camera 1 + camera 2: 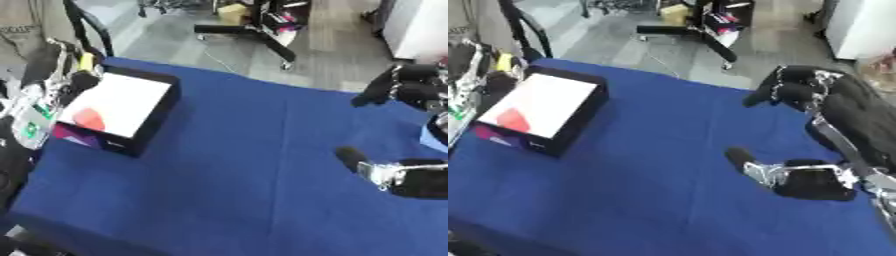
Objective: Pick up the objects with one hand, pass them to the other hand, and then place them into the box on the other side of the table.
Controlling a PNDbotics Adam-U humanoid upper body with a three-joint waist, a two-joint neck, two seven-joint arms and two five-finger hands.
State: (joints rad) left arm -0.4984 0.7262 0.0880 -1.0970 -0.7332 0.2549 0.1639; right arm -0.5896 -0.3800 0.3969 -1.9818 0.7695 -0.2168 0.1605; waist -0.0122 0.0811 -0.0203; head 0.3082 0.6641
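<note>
The box, black-walled with a white inside, sits near the table's far left corner. A red object lies inside it toward its near end, and something purple or magenta shows at its near left side; what that is cannot be made out.

The black right hand seen over the blue table is on its right side, well apart from the box and the red object. Its fingers hang above the far right part of the table, curled downward, and nothing is visible inside them. Its thumb is held well up over the right side, pointing toward the table's middle, with no object seen between it and the fingers.

Between the right hand and the box the blue cloth runs bare across the middle and toward the near edge. At the left edge, beside the box, is the left hand, silver and black with green marks.
</note>
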